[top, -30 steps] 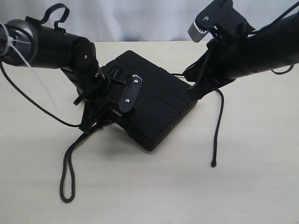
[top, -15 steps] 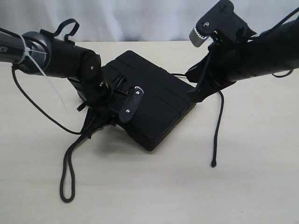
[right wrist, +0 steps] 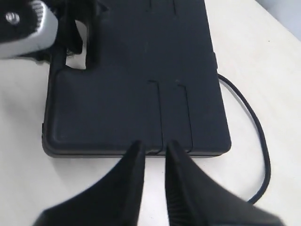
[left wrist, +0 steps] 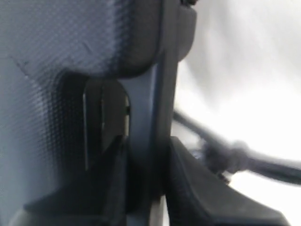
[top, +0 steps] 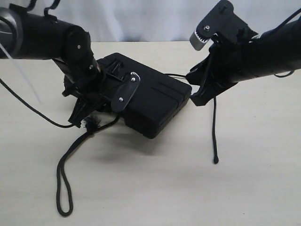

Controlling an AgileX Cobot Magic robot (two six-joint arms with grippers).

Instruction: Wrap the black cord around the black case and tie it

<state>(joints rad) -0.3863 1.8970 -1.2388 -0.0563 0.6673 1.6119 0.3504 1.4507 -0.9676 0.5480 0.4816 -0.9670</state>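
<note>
The black case (top: pixel 150 101) lies mid-table with its handle end tipped up. My left gripper (top: pixel 94 96) is shut on the handle bar; in the left wrist view its fingers (left wrist: pixel 188 183) squeeze that bar of the case (left wrist: pixel 56 47). The black cord (top: pixel 214 127) runs from the case's far right side past my right gripper (top: pixel 197 99) and down to a tip. Its other end shows a frayed knot and a long loop (top: pixel 63 183) at front left. In the right wrist view my right gripper (right wrist: pixel 153 146) sits at the case (right wrist: pixel 127 94) edge, narrowly open over bare table, with the cord (right wrist: pixel 261 136) curving beside it.
A thin black arm cable (top: pixel 33 110) sags onto the table at the left. A white zip tie (top: pixel 21 75) hangs from the left arm. Both arms hang low over the case's two ends. A pale curtain (top: pixel 150 19) closes off the table's far edge.
My left gripper has risen and shifted left, tipping up the handle end of the case. The frayed knot and loop were dragged along. The cord's right tail has straightened.
</note>
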